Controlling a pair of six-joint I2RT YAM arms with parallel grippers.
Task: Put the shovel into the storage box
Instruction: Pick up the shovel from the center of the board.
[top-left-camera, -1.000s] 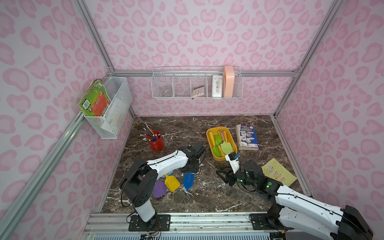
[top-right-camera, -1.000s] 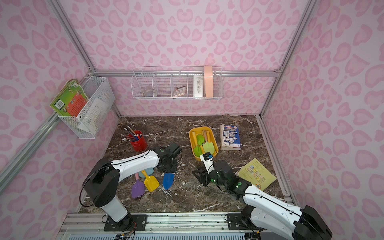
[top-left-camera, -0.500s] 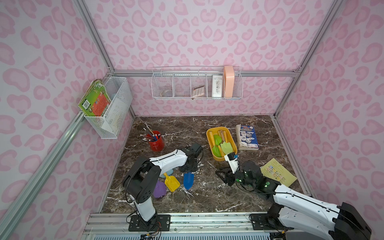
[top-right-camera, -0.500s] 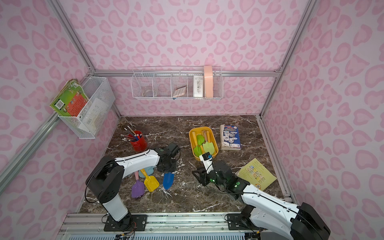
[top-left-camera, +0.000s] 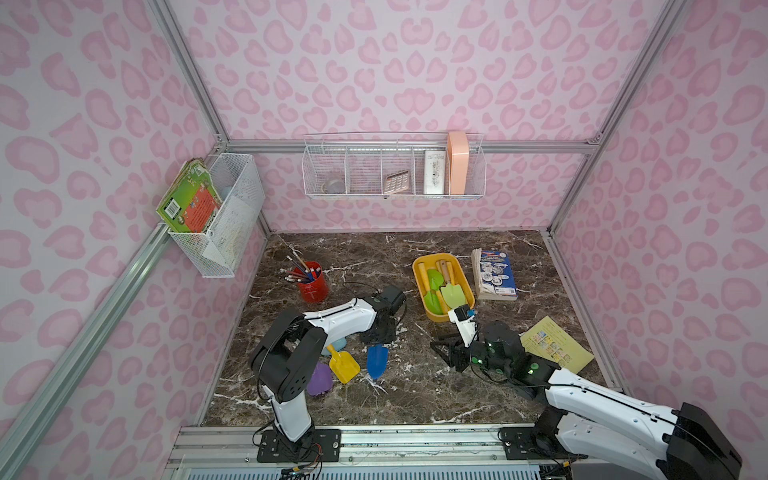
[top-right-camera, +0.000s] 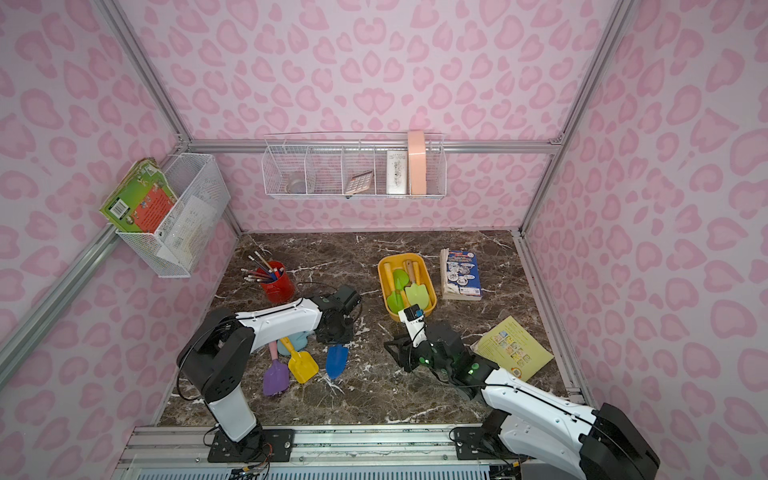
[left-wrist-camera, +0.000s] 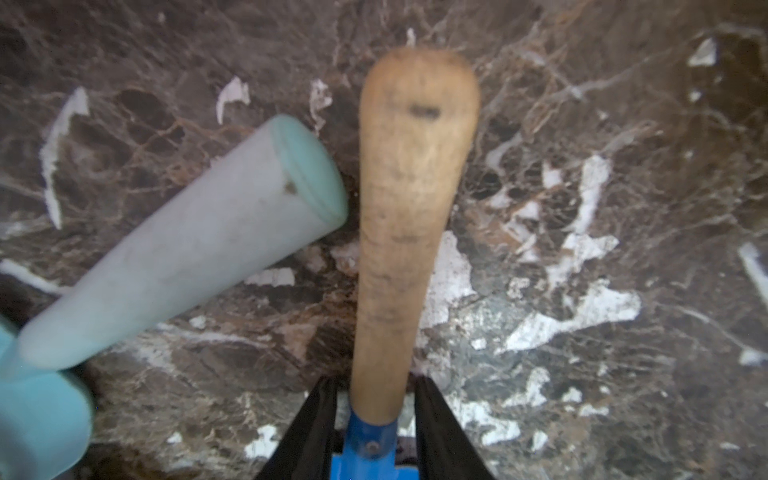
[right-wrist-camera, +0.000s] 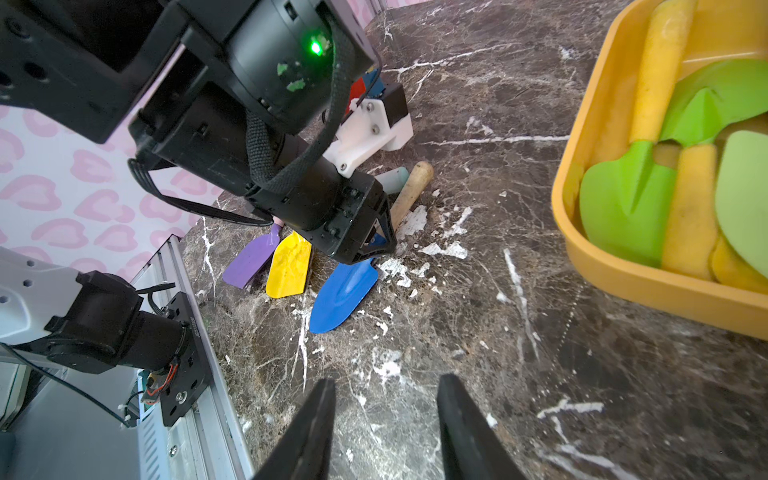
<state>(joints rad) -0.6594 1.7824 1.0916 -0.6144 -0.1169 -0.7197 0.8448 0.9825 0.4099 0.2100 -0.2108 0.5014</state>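
A blue shovel (top-left-camera: 377, 360) (top-right-camera: 336, 360) with a wooden handle (left-wrist-camera: 407, 228) lies flat on the marble table. My left gripper (top-left-camera: 380, 334) (left-wrist-camera: 374, 386) is down over the handle's lower end by the blue neck. Its jaws flank the wood closely, with a sliver of gap on each side. The yellow-orange storage box (top-left-camera: 419, 286) (top-right-camera: 384, 286) (right-wrist-camera: 648, 286) sits farther back to the right with green shovels (top-left-camera: 440, 291) inside. In front of the box my right gripper (top-left-camera: 442, 353) (right-wrist-camera: 384, 386) hovers low, open and empty, pointing toward the blue blade (right-wrist-camera: 345, 291).
A yellow shovel (top-left-camera: 344, 365), a purple shovel (top-left-camera: 320, 380) and a pale blue tool (left-wrist-camera: 178, 257) lie just left of the blue one. A red pencil cup (top-left-camera: 311, 282) stands behind. A book (top-left-camera: 494, 274) and a yellow booklet (top-left-camera: 557, 349) lie at the right.
The left gripper's jaws have narrowed around the blue shovel's handle. The right arm and the shovels have stayed where they were.
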